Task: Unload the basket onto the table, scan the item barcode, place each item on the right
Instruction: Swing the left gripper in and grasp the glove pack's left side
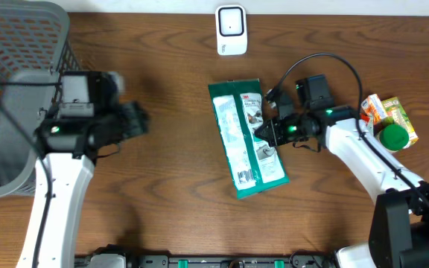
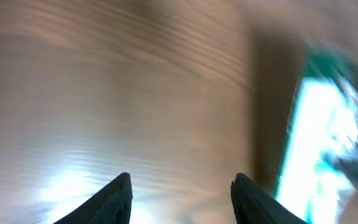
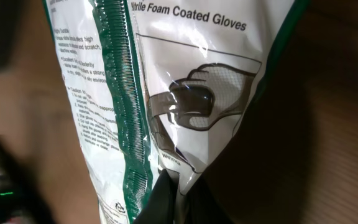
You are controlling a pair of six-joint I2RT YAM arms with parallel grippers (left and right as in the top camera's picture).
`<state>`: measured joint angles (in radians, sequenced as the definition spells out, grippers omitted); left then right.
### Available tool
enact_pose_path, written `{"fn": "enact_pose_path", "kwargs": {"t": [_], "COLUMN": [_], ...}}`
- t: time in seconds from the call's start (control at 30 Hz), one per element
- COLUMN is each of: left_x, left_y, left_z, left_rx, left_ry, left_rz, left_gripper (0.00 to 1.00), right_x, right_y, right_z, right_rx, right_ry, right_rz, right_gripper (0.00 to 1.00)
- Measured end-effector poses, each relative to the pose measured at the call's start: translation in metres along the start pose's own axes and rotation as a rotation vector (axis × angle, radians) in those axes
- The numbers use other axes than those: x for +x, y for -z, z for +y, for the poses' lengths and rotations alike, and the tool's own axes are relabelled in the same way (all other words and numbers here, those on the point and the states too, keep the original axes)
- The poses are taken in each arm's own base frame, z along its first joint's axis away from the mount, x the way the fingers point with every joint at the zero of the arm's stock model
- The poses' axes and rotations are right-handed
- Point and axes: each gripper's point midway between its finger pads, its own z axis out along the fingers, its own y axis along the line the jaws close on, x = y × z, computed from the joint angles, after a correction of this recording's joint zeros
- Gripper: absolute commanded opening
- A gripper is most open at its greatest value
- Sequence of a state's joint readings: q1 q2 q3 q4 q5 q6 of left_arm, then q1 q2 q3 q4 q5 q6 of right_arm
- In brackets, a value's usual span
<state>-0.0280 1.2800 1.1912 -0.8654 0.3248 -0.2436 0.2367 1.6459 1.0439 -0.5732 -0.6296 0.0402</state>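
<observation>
The item is a flat green and white packet of foam-coated gloves (image 1: 244,141) held up above the middle of the wooden table. A small patch that looks like a barcode (image 1: 246,176) shows near its front end. My right gripper (image 1: 269,135) is shut on the packet's right edge. In the right wrist view the packet (image 3: 185,81) fills the frame, its edge pinched in my right gripper (image 3: 179,193). My left gripper (image 1: 134,120) hovers left of the packet, blurred by motion. In the left wrist view my left gripper (image 2: 182,193) is open and empty, with the packet (image 2: 316,143) to its right.
A white scanner-like device (image 1: 230,30) stands at the back centre. A grey plastic basket (image 1: 21,45) fills the far left corner. Orange and green juice cartons (image 1: 386,112) and a green-capped bottle (image 1: 393,137) sit at the right, beside the right arm.
</observation>
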Motion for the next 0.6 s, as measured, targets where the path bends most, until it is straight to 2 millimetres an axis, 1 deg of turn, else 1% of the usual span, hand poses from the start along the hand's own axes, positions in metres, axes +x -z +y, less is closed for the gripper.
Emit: {"fn": "enact_pose_path", "kwargs": {"t": [0.07,0.13,0.2,0.3,0.43,0.6], "left_x": [0.015,0.027,0.035,0.042,0.053,0.057], "left_y": [-0.011,-0.022,-0.037,-0.050,-0.063,-0.063], "left_z": [-0.029,-0.050,-0.073,-0.092,-0.115,-0.136], "left_rx": [0.134,0.227,0.323,0.396,0.496,0.586], "left_ry": [-0.093,-0.161,-0.234,-0.285,-0.331,-0.375], "left_rz": [0.088,0.152,0.199,0.235,0.281,0.277], "left_gripper": [0.54,0.55,0.59,0.64,0.64,0.64], "right_x": [-0.004,-0.007,-0.010,-0.015,-0.017,-0.017], "right_y": [0.006,0.011,0.017,0.024,0.031,0.034], "right_z": [0.009,0.016,0.027,0.042,0.056,0.062], "right_rx": [-0.091,-0.163,-0.255,-0.357,-0.447,-0.485], "right_ry": [-0.028,-0.057,-0.079,-0.071,-0.068,-0.071], "right_rz": [-0.019,-0.029,-0.039,-0.054,-0.057,-0.055], "right_gripper": [0.01,0.01,0.01,0.01,0.01,0.01]}}
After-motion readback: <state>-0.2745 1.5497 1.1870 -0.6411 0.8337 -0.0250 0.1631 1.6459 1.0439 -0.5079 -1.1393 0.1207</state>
